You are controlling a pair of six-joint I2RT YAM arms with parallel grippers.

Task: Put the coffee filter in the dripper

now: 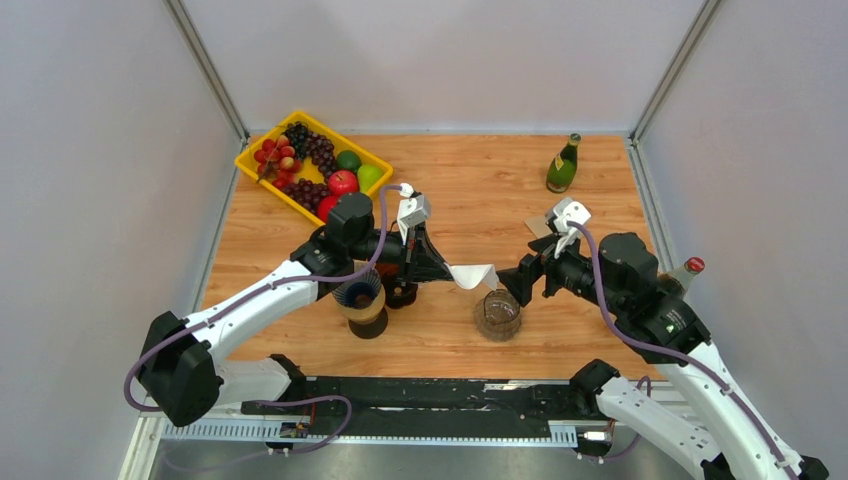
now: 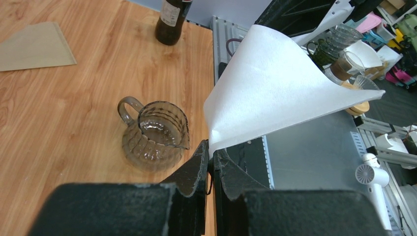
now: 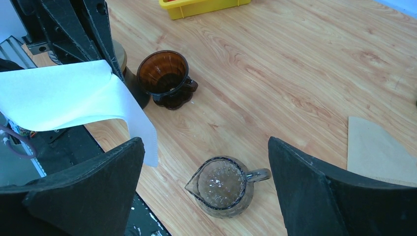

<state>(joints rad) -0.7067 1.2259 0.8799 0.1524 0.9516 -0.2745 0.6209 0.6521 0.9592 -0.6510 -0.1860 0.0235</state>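
From above, my left gripper point(image 1: 444, 271) is pinched on the left edge of the white coffee filter point(image 1: 475, 275), which hangs in the air between my two arms, just left of and above the glass pitcher point(image 1: 497, 314). My right gripper point(image 1: 513, 281) sits just beside the filter's right edge, and from here I cannot tell whether it touches the paper. The brown dripper point(image 1: 400, 294) stands on the table point(image 1: 470, 190) under my left wrist, mostly hidden, with a dark ribbed cup point(image 1: 361, 302) to its left. A brown paper point(image 1: 540, 227) is half covered behind my right wrist. My left wrist camera shows the left gripper point(image 2: 210, 148) with its jaws pressed together on the filter's point(image 2: 275, 88) lower corner. The sheet fans up and right, blocking much of what lies beyond. The pitcher point(image 2: 155, 135) stands below on the wood, and a bottle point(image 2: 172, 19) is cut off at the top edge. My right wrist camera shows the right gripper point(image 3: 205, 143) spread wide and holding nothing. The filter point(image 3: 64, 96) hangs at the left, its drooping corner in front of my left finger point(image 3: 83, 196). The dripper point(image 3: 164, 78) stands upright and empty beyond it, well left of the pitcher point(image 3: 221, 187).
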